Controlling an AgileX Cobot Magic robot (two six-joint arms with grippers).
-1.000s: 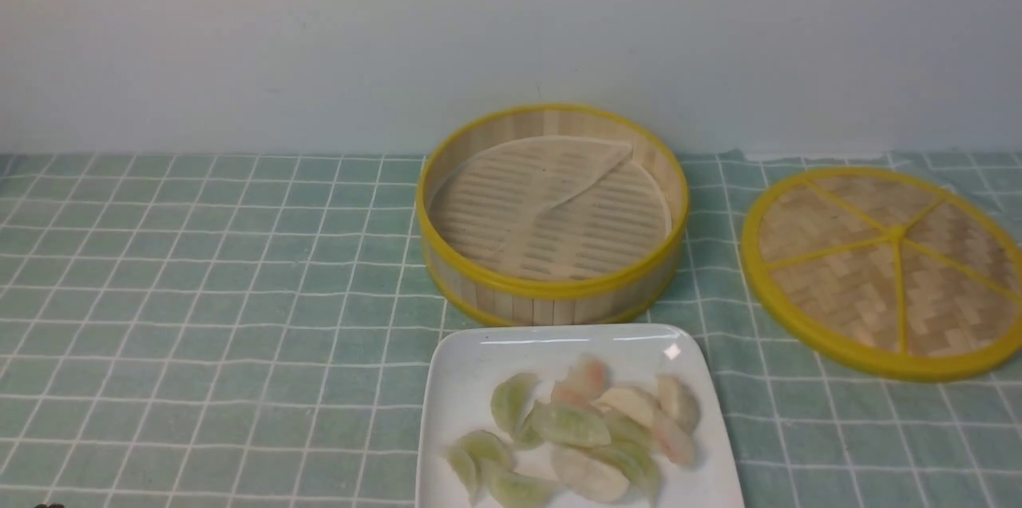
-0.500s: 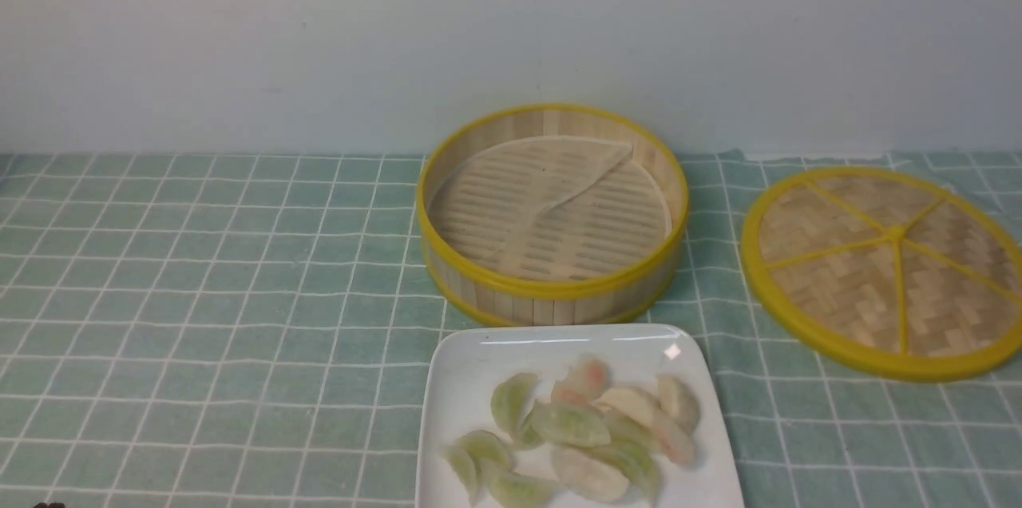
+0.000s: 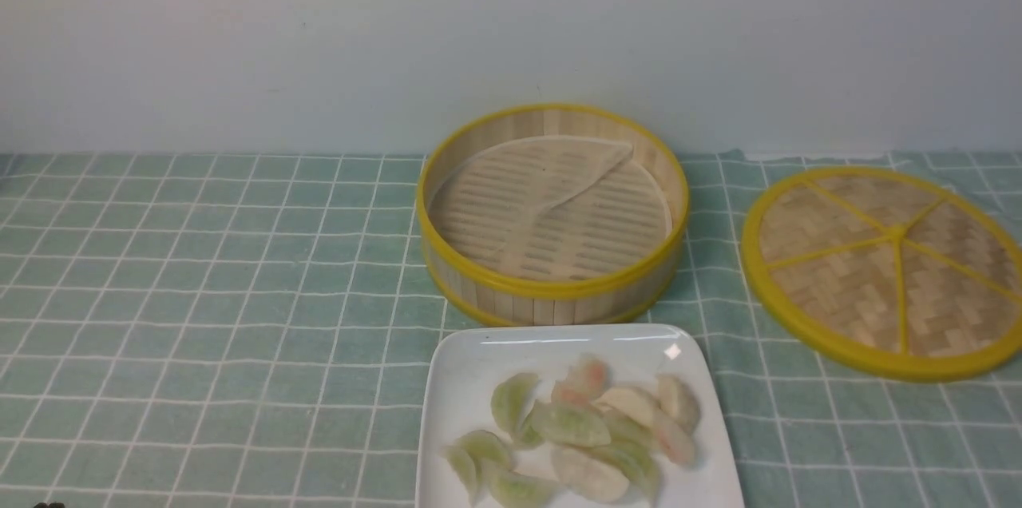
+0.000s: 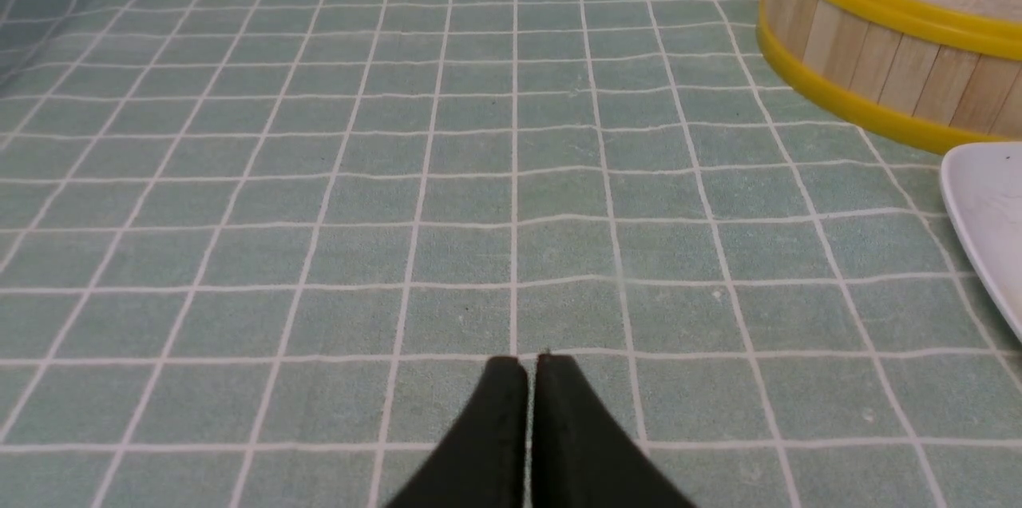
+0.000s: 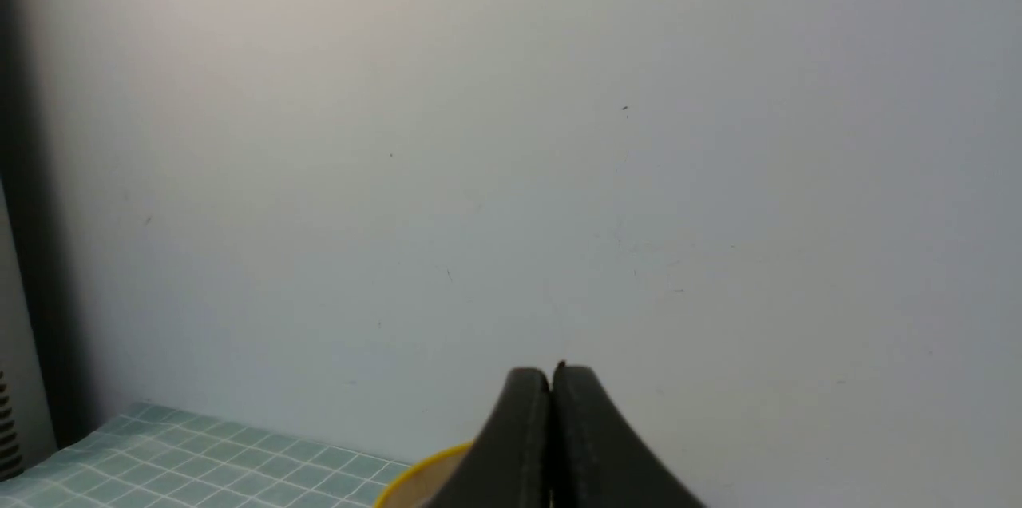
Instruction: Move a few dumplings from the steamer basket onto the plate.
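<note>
Below centre, dumplings [image 3: 579, 432] lie heaped on plate [image 3: 463, 380], its near edge cut off by frame. Steamer basket [image 3: 551, 288] just behind holds only folded liner [image 3: 551, 196]; lid [image 3: 886, 272] lies flat to the right. Left gripper [image 4: 531, 364] & right gripper [image 5: 551, 374]: fingers pressed together, holding nothing; arms unseen in front view.

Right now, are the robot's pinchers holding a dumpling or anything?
No. The left gripper and right gripper are both shut with nothing between the fingers. The dumplings lie on the plate.
</note>
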